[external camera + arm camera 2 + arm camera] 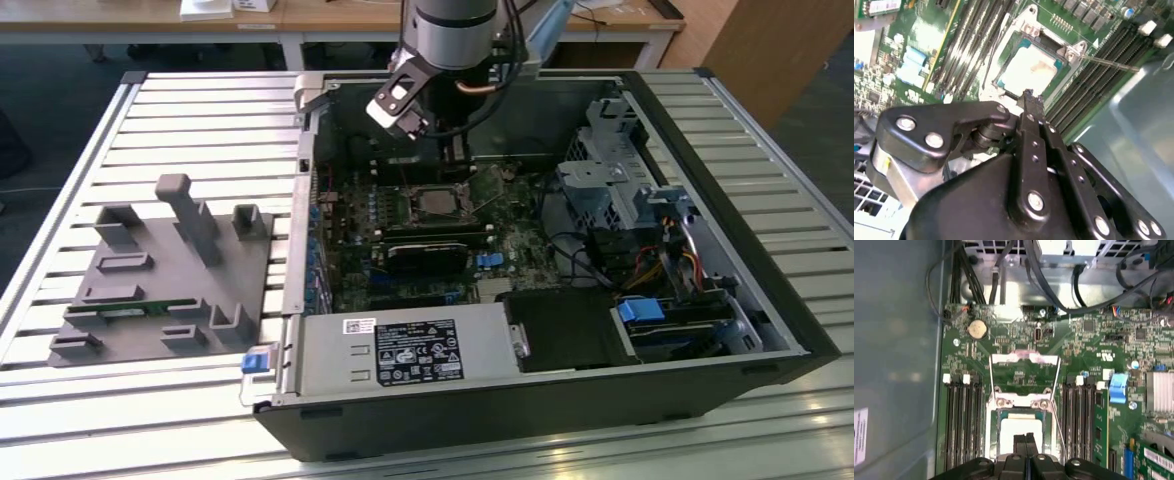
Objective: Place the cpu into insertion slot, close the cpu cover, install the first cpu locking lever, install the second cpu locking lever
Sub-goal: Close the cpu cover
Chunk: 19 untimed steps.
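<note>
The cpu (1011, 426) lies flat in the insertion slot (998, 432), its pale grey top showing, so the first step looks done. The cpu cover (1024, 358) stands open on its hinge, with green board visible through its window. A locking lever (1109, 62) sticks out free over the memory slots (1079, 430), and the other lever (990, 60) also looks unlatched. By my reading the cover and both levers are left to do.

The gripper (1026, 440) has its two black fingers pressed together with nothing between them. Its tips sit over the cpu's near edge; I cannot tell whether they touch it.

The motherboard (1089, 340) sits in an open computer case (694, 150) lying on its side. The case also holds a black expansion card (427, 255), a power supply (400, 350), a drive cage (601, 165) and cable bundles. It takes up the middle of the slatted bench (200, 100), reaching toward the edge on the exterior view's right. Near the opposite edge stands a grey parts fixture (160, 290), holding a small green circuit strip (134, 310).
</note>
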Each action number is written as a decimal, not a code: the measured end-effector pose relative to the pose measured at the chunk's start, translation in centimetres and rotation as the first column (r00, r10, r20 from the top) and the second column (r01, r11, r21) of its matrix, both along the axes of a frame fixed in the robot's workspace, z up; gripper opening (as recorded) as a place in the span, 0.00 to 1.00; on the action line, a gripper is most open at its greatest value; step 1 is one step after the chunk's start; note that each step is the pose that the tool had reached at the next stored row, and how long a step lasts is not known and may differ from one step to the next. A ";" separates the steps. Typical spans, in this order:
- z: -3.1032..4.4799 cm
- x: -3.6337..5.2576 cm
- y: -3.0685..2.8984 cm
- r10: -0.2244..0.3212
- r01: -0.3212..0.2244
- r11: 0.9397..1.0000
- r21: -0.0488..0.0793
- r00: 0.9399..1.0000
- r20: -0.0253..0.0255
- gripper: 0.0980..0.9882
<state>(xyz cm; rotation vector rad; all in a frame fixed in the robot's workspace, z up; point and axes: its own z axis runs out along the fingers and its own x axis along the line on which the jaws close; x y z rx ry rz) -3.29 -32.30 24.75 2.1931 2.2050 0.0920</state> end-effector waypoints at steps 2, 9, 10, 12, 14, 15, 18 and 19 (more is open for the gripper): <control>0.18 0.20 -0.01 0.000 0.000 1.000 0.000 1.000 -0.001 0.01; 1.35 0.25 0.00 0.000 0.000 1.000 0.000 1.000 -0.002 0.01; 1.35 0.25 0.00 0.000 0.000 1.000 0.000 1.000 -0.002 0.01; 1.36 0.27 0.00 0.000 0.000 1.000 0.000 1.000 -0.002 0.01; 1.36 0.53 0.00 0.000 0.000 1.000 0.000 1.000 -0.002 0.01; 1.36 0.76 0.00 0.000 0.000 1.000 0.000 1.000 -0.002 0.01; 1.37 1.48 -0.01 0.000 0.000 1.000 0.000 1.000 -0.003 0.01; 1.44 1.59 -0.01 0.000 0.000 1.000 0.000 1.000 -0.004 0.01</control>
